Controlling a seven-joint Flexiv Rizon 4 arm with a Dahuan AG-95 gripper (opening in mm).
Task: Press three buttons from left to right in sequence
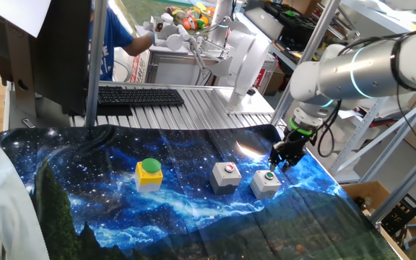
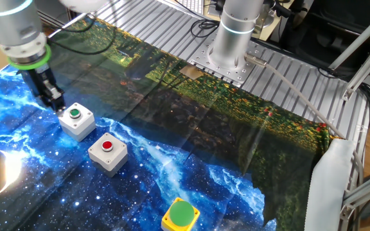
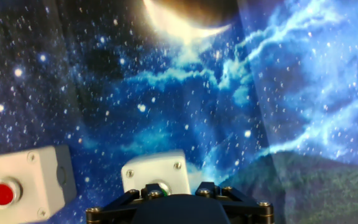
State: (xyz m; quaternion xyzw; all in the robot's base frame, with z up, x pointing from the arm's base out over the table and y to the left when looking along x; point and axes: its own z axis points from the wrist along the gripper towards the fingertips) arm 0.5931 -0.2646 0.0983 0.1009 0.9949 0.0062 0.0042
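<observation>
The claw (image 3: 179,202) fills the bottom of the hand view; whether its fingers are spread or pressed together cannot be told. It hangs just beside the grey green-button box (image 2: 77,120), at that box's far edge. Next along the counter (image 1: 85,180) sits the grey red-button box (image 2: 107,152), then farthest away the yellow green-domed box (image 1: 149,172).

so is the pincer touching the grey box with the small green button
Cannot tell. In one fixed view the pincer hangs by the green-button box; its fingertips overlap the box in the hand view, hiding any gap.
</observation>
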